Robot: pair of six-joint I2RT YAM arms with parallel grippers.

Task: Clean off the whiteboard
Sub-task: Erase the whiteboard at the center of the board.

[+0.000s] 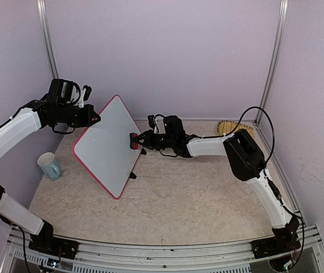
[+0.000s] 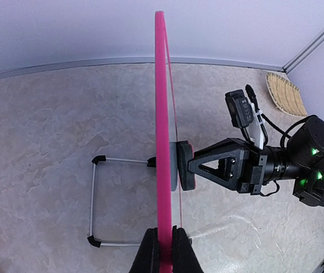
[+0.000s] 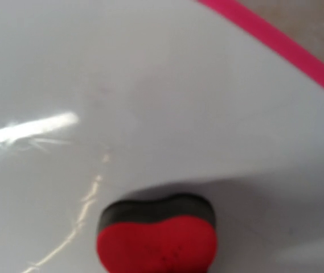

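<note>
Marbled tabletop (image 1: 207,199) | one pink-framed whiteboard (image 1: 107,145), standing, faint marks | one mug (image 1: 49,166) | left gripper (image 2: 163,247) clamps its edge | right gripper (image 1: 138,140) clasps eraser (image 3: 157,244)

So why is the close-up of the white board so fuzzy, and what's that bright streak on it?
Right wrist view: the camera sits very near the whiteboard, so it and the eraser blur; the streak is light glare. Left wrist view: sharp, board edge-on. Top external view: even light, soft shadows.

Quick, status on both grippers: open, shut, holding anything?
Left gripper: closed on the pink frame edge of the whiteboard.
Right gripper: closed on the eraser, which is pressed against the board face.
</note>
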